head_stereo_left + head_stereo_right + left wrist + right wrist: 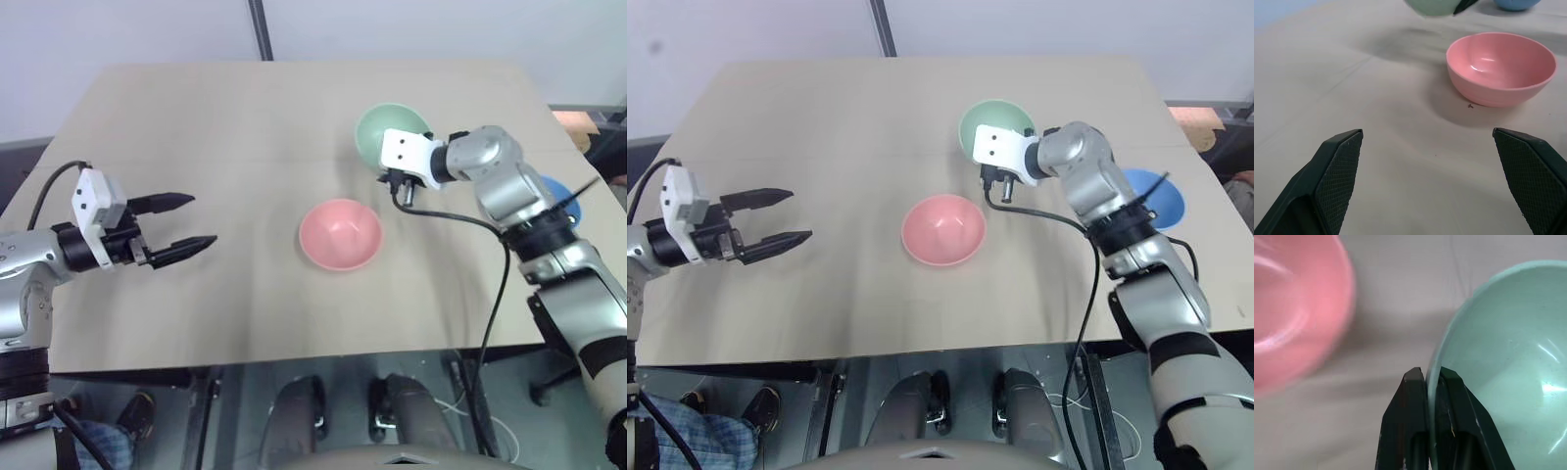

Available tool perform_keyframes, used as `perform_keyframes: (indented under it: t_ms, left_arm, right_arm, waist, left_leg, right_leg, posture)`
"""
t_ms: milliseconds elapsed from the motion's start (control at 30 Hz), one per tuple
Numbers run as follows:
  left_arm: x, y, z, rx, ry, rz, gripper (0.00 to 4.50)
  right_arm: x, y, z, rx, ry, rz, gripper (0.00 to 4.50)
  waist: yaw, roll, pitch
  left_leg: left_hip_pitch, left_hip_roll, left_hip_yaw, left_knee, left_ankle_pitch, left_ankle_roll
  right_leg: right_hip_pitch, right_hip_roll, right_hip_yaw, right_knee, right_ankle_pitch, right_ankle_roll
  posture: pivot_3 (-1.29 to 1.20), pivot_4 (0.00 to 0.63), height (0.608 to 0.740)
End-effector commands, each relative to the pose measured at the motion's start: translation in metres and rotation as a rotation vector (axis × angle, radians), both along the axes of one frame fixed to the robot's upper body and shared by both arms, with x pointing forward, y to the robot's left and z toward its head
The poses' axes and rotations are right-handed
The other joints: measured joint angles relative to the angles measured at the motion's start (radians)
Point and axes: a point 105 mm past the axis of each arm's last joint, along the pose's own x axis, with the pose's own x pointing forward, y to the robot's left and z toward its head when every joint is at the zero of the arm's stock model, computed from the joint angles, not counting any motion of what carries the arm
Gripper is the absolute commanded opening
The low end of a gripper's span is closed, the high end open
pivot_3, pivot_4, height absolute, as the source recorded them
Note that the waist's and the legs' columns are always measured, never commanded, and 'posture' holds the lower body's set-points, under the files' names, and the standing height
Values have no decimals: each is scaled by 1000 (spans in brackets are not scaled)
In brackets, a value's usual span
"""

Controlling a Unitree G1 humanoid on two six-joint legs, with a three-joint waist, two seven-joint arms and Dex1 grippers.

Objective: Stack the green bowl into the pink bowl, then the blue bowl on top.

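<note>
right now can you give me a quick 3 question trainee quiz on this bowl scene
1. True or false: the right claw is shut on the rim of the green bowl.
2. Which bowl sits on the table between the two claws? A) blue B) pink C) green
3. Fill in: the left claw is ____ and holds nothing.

Key
1. True; one finger is inside the rim, one outside.
2. B, the pink bowl; the blue bowl lies behind the right arm.
3. Open.
</note>
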Motion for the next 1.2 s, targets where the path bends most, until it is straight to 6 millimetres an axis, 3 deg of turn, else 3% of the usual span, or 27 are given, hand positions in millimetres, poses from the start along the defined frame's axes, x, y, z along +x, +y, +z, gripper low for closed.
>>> perform_keyframes:
  t_ms: [33,200,467,700,833,1067,1200]
  left_arm:
    - [4,-1,8,1,-29,-17,4500]
    - [13,-7,7,8,-22,-55,4500]
    - [22,-13,6,18,-17,-94,4500]
    - [27,-18,5,20,-16,-118,4500]
    - [28,-19,3,25,-11,-126,4500]
    - [28,-19,3,30,-10,-130,4500]
    - [27,-17,3,30,-11,-127,4500]
  right_arm:
    - [-43,24,27,34,-54,121,88]
    - [-76,44,20,60,-8,140,88]
    - [-87,54,5,81,32,109,88]
    - [-94,54,3,102,66,89,3074]
    - [-92,46,11,114,61,65,3074]
    - [-77,-4,23,140,86,-88,3074]
    - [-56,-59,13,87,70,-287,3074]
  waist:
    - [-2,0,0]
    - [1,-1,-1]
    - [2,-1,-1]
    - [2,-1,-1]
    - [2,-2,-1]
    - [6,-2,-1]
    - [8,-2,-1]
  left_leg:
    - [0,0,0,0,0,0]
    - [-1,0,0,0,0,-1]
    - [-10,0,-4,9,0,0]
    - [-11,1,-5,10,0,0]
    - [-11,1,-5,10,0,0]
    - [-11,0,-6,11,0,0]
    - [-11,1,-6,10,0,0]
  right_leg:
    - [-1,0,0,0,0,0]
    - [-1,0,0,1,0,0]
    - [-6,1,-4,2,0,0]
    - [-5,2,-4,2,0,0]
    - [-5,2,-4,2,0,0]
    - [-5,2,-5,2,0,1]
    - [-5,2,-6,1,-1,2]
  posture:
    - [0,150,740]
    - [0,150,740]
    - [0,150,740]
    - [0,150,740]
    - [0,150,740]
    - [0,150,740]
    - [0,150,740]
